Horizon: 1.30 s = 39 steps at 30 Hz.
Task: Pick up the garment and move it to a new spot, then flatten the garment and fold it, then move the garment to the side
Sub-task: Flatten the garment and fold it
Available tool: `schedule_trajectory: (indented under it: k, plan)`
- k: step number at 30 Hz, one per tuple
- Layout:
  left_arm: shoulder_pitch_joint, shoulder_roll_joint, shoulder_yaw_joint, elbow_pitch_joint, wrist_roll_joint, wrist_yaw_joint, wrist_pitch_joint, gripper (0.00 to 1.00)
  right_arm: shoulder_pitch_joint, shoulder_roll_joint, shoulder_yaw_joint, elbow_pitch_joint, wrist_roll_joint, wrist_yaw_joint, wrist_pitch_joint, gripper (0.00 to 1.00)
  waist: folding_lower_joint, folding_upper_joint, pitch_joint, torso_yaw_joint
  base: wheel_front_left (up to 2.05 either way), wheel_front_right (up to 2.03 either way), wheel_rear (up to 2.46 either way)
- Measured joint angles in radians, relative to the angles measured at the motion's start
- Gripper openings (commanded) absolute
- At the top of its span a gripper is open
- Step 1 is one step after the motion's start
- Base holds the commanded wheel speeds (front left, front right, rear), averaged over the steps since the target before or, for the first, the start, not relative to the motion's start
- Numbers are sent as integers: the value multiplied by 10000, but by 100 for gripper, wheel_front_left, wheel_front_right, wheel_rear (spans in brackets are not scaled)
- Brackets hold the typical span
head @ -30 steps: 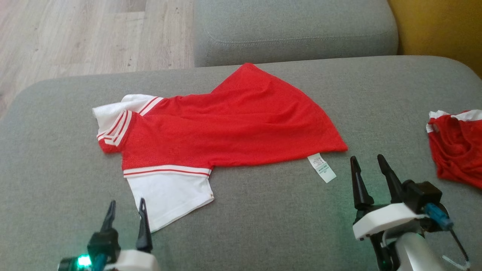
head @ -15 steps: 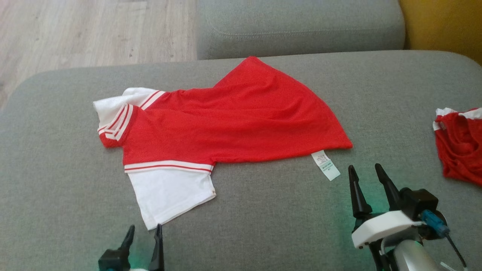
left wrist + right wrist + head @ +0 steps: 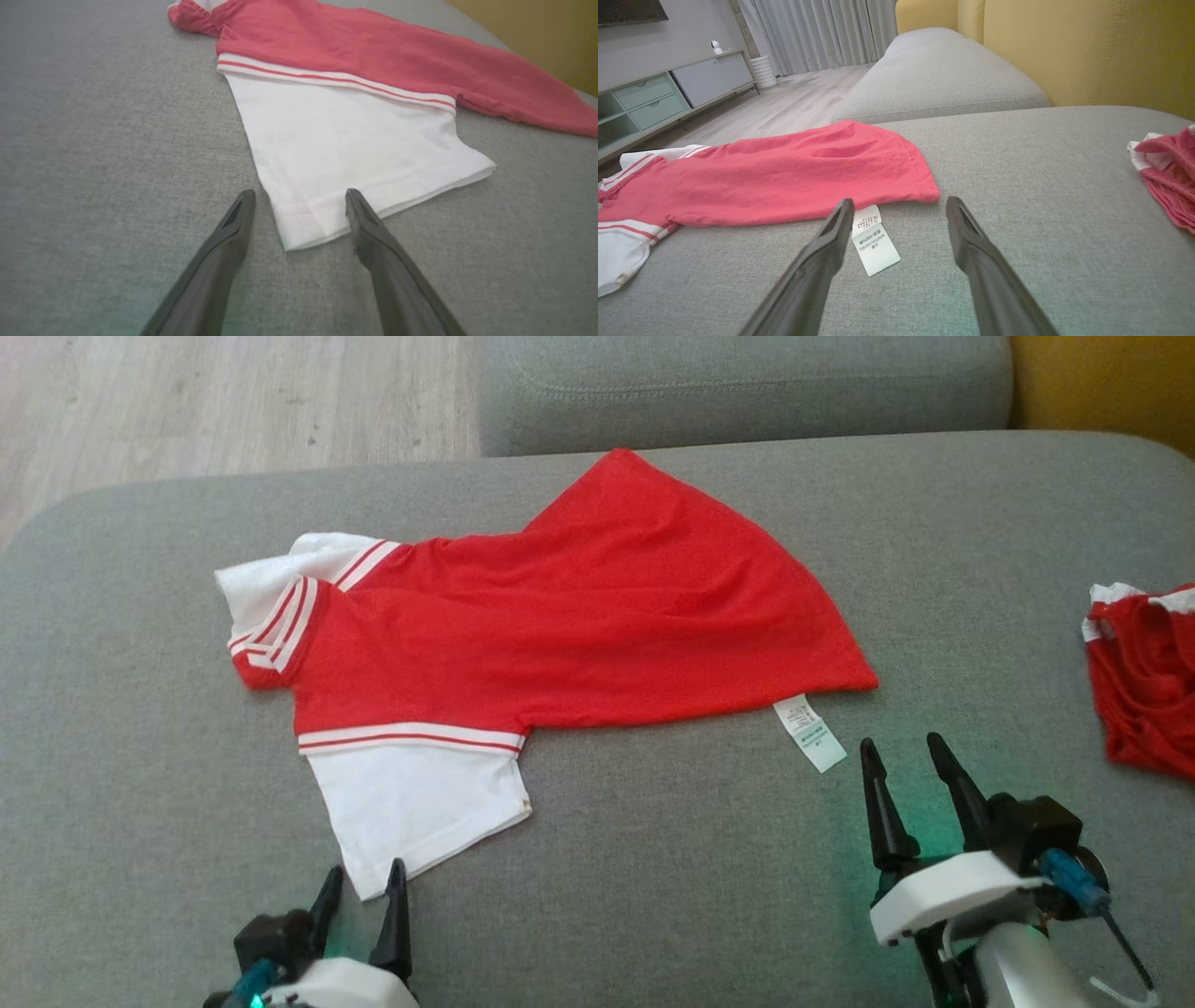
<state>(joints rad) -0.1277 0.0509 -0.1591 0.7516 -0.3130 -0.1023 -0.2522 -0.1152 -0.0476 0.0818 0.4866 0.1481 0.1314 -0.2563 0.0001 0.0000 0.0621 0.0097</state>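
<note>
A second red and white crumpled garment [image 3: 1144, 681] at the right side of the grey fabric sofa seat [image 3: 653, 877] is cut off by the edge of the head view, so its full shape cannot be made out. The far white sleeve of the red short-sleeved shirt with white sleeves and striped trim [image 3: 597, 616] is partly tucked under the collar area. The print on the small white care label [image 3: 809, 733] is too small to read.

The shirt lies spread across the middle of the sofa seat, collar toward the robot's left and hem toward its right, with the label poking out from under the hem corner.

The left gripper [image 3: 364, 877], its body cut by the bottom edge, has its fingers spread wide and holds nothing. In its wrist view the near white sleeve's corner lies between the fingers; whether a finger touches the cloth cannot be told. The right gripper [image 3: 900, 747] is likewise spread and empty, poised just beside the label, apart from the hem.
</note>
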Motion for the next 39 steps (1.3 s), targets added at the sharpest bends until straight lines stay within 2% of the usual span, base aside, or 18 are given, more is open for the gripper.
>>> schedule_trajectory:
  k: [5,11,17,26,36,39]
  plan:
    - [-322,-15,-84,199,-307,-125,-56,100,-378,0,-144,174,-105,0,0,100,0,0,252,11,0,0,0]
    - [-735,-21,-579,209,-748,-136,-105,100,-1444,-2,-433,949,-548,0,0,100,0,0,627,77,0,0,0]
    - [-1190,-13,-1266,174,-1024,-136,-178,100,-2736,-27,-1129,2429,-1152,0,25,100,0,0,1053,339,0,0,0]
    - [-1499,-4,-2000,-4,-1476,-125,-234,100,-3580,-38,-1893,4347,-1565,0,98,100,0,0,1486,746,0,0,0]
    - [-1698,0,-2345,-40,-1538,-117,-232,100,-4277,-165,-798,5242,366,0,-40,100,-1,0,1649,949,0,0,0]
    - [-1715,2,-2406,-75,-1538,-117,-232,100,-4335,-182,-495,5242,1703,0,-46,100,-1,0,1672,979,0,0,0]
